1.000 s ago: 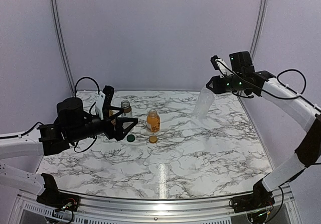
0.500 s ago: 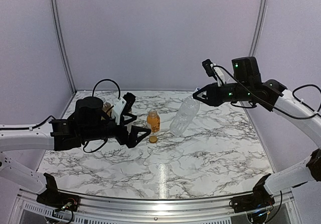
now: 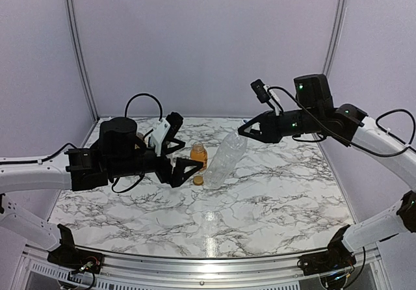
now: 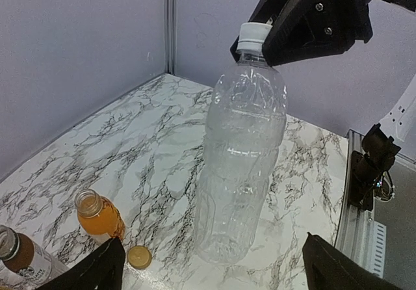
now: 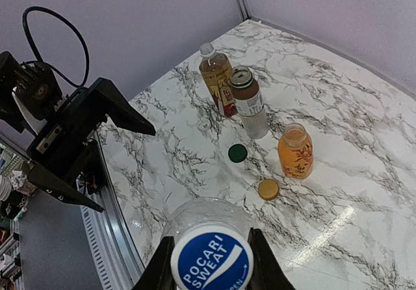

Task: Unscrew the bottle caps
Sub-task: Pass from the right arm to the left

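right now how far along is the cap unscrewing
About halfway. Done: the dark green cap and orange cap lie loose beside the open short bottle and juice bottle. In hand: the right pincer grips the tall clear bottle at its white-and-blue cap, still on, with the left pincer open nearby. To do: that cap and the tea bottle's white cap.

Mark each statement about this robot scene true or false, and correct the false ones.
1. The right gripper holds the tall clear bottle by its cap. True.
2. The juice bottle has its cap on. False: it is open, and an orange cap lies on the table by it.
3. The left gripper is shut on a bottle. False: it is open and holds nothing.
4. A green cap lies on the table. True.
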Robot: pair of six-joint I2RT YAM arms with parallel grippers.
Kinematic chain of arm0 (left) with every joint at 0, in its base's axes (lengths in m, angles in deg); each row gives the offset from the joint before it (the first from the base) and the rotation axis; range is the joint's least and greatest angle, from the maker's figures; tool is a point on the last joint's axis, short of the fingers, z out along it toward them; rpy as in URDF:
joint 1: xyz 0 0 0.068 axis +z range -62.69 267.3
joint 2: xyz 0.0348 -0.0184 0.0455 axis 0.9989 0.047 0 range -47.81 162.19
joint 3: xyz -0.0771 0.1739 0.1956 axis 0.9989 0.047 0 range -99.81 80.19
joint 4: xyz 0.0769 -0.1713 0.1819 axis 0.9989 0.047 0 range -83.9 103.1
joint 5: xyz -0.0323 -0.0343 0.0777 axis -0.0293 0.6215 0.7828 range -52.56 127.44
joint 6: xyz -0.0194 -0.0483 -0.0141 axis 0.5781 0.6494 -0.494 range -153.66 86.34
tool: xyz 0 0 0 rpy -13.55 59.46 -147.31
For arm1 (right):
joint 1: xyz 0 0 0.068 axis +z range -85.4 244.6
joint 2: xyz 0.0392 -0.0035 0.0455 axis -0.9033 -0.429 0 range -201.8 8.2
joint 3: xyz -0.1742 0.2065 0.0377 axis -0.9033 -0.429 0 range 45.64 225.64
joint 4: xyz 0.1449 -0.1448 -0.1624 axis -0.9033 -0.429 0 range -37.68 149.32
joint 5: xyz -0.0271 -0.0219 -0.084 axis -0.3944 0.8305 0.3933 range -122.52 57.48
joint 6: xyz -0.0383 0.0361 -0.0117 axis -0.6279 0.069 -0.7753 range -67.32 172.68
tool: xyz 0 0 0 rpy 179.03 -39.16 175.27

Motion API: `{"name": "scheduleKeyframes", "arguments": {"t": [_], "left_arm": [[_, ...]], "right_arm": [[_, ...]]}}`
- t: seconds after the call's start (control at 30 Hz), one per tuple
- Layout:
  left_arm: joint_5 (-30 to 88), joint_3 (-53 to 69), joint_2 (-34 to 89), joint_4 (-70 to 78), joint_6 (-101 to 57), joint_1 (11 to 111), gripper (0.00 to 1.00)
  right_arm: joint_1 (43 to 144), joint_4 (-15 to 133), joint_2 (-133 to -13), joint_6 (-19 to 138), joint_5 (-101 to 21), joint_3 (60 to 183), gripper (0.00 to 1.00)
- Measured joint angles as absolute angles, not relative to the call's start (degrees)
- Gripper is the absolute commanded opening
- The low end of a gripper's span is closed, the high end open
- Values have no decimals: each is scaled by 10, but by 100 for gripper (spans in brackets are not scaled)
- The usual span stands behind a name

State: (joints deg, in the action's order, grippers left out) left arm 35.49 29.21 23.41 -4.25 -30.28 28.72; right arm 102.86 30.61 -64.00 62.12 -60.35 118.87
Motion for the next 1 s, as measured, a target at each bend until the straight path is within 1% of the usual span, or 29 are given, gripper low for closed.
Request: {"name": "scheduleKeyframes", "arguments": {"t": [0.2,0.43,0.9,1.0], "left_arm": [[358,264,269,-39,-338,269,99],[334,253,302,-38,-376,261,99],[309,218,348,-41,-388,261,82],[309,217,350,-44,-387,261,77]], "right_arm": [[1030,315,-647,622,-640,1189,1],[1033,336,-656,626,-686,1189,0],[1040,381,-684,641,-753,1189,0],[1040,389,-687,644,-758,1189,0]]}}
